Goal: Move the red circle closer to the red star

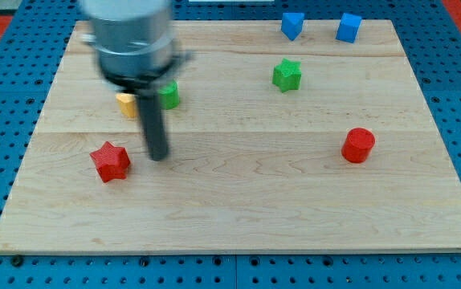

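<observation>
The red circle [358, 145] sits on the wooden board [238, 209] at the view's right. The red star [110, 161] lies at the view's left. My tip [159, 156] rests on the board just right of the red star, with a small gap between them. It is far to the left of the red circle. The rod rises from the tip to the arm's grey body at the view's top left.
A green block [169, 95] and a yellow block [126, 104] sit partly hidden behind the rod. A green star [287, 75] is at top centre. Two blue blocks [292, 25] [348, 27] stand at the top right edge.
</observation>
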You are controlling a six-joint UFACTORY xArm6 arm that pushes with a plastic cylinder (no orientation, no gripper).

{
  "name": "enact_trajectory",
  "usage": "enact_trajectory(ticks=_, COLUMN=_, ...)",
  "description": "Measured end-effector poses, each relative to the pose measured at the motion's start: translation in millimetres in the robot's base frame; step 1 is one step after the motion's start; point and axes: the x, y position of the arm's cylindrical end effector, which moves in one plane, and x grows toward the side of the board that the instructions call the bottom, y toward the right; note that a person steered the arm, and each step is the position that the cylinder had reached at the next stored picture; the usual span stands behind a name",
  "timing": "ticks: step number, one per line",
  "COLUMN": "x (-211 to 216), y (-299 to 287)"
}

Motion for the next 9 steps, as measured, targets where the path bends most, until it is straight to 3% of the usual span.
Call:
enact_trajectory(ticks=1, x=4.7, y=-65.4)
enact_trajectory(ticks=2, x=32.3, y=-63.7)
enact_trajectory(ticks=3, x=41.7, y=-26.1)
enact_trajectory(ticks=6, x=38.4, y=360.5)
enact_trajectory(ticks=7, x=22.2, y=393.3)
enact_trajectory(ticks=8, x=3.9, y=324.5)
enact_trajectory(ticks=9, x=-6.2, y=312.8)
